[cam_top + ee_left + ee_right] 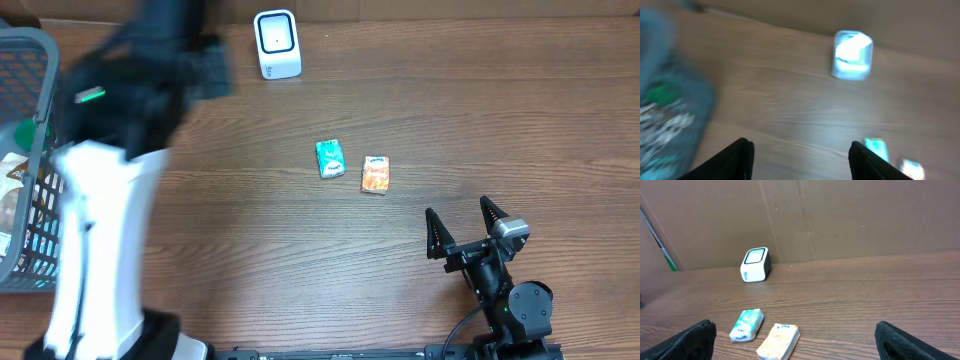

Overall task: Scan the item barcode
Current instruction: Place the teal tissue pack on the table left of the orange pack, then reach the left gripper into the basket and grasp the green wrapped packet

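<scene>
Nearest us, our right gripper (457,210) gapes empty, well short of the white box-shaped barcode scanner (277,44). The small green packet (330,158) and small orange packet (375,174) lie untouched between them. Our left gripper (802,160), spread and empty, hangs blurred left of the scanner, so we judge the next move is to grasp a packet.

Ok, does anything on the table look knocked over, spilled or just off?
Nothing stands out. The scanner stands upright at the back, the green packet and orange packet lie flat side by side mid-table, and the basket on the left shows nothing spilled beside it. The left wrist view is blurred.
</scene>
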